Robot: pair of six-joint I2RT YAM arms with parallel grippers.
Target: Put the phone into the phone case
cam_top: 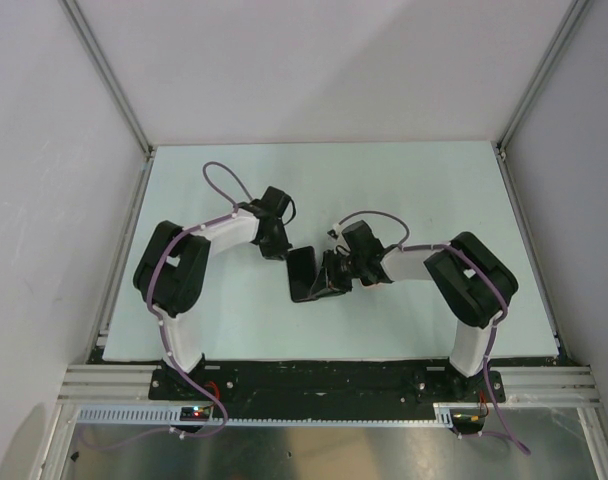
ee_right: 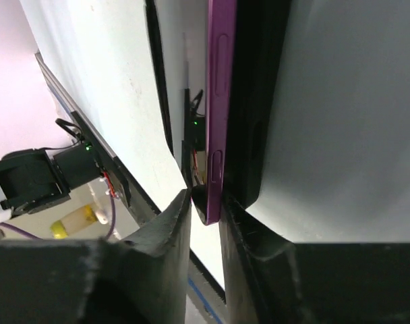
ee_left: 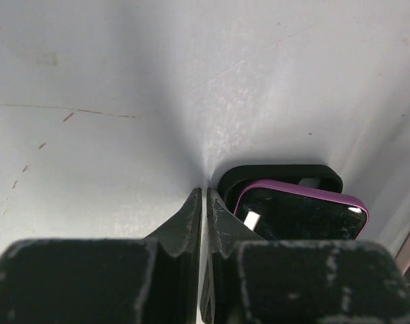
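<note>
The phone (ee_left: 299, 212), dark-faced with a purple rim, lies against the black phone case (ee_left: 279, 172), and the case's rounded end shows past the phone's end. In the top view the pair (cam_top: 306, 275) stands tilted mid-table between both arms. My left gripper (ee_left: 205, 196) is shut with nothing in it, its tips beside the case's corner. My right gripper (ee_right: 206, 199) straddles the lower end of the phone (ee_right: 218, 101) and case (ee_right: 259, 101). One finger lies along the case, the other stands a sliver off the phone's face, so it is open.
A pale mat (cam_top: 404, 190) covers the table inside white walls with aluminium posts (cam_top: 109, 75). A black rail (cam_top: 324, 380) runs along the near edge between the arm bases. Cables loop above both wrists.
</note>
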